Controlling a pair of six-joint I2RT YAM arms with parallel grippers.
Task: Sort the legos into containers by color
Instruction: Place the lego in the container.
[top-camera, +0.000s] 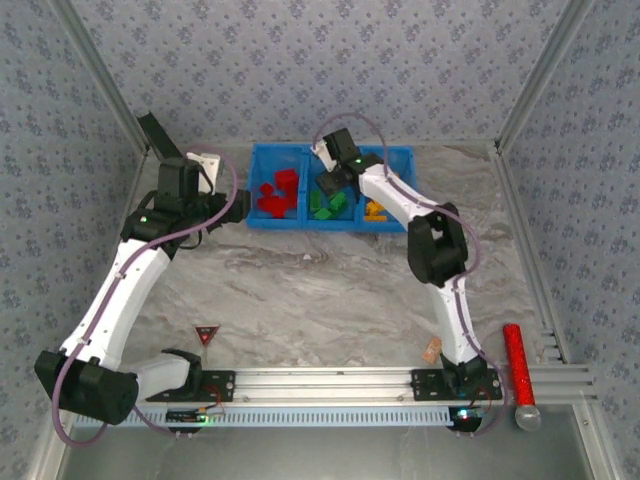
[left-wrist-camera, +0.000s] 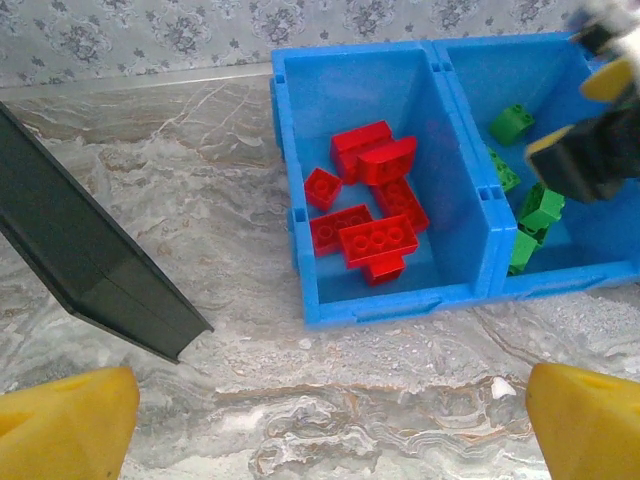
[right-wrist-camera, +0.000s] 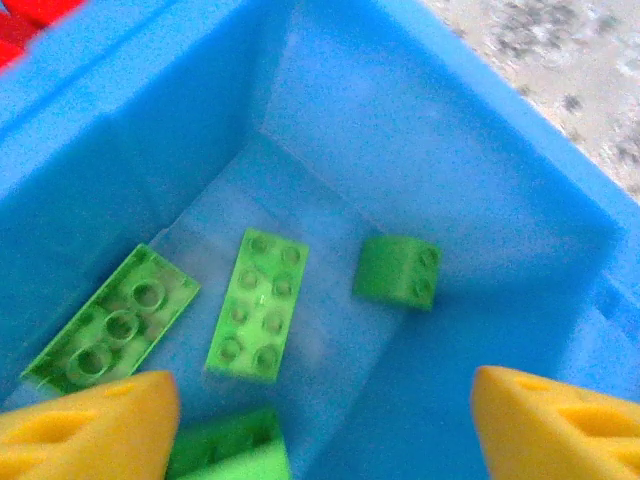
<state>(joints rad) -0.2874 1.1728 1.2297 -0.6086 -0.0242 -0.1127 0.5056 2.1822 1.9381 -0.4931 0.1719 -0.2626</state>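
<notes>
The blue tray (top-camera: 300, 225) stands at the back of the table with three compartments. Red legos (top-camera: 277, 195) lie in the left one, green legos (top-camera: 325, 205) in the middle, orange legos (top-camera: 376, 211) in the right. My right gripper (top-camera: 337, 178) hangs over the middle compartment, open with nothing between its fingers (right-wrist-camera: 90, 425). Below it lie a flat green plate (right-wrist-camera: 257, 305), a second plate (right-wrist-camera: 112, 330), a small green brick (right-wrist-camera: 397, 270) and a blurred green brick (right-wrist-camera: 230, 450). My left gripper (left-wrist-camera: 330, 420) is open over bare table just left of the blue tray.
A black flat strip (left-wrist-camera: 90, 265) leans left of the tray. A red triangular sign (top-camera: 207, 333) and a small tan block (top-camera: 432, 350) lie near the front rail (top-camera: 330, 385). A red-handled tool (top-camera: 518, 375) rests at the right edge.
</notes>
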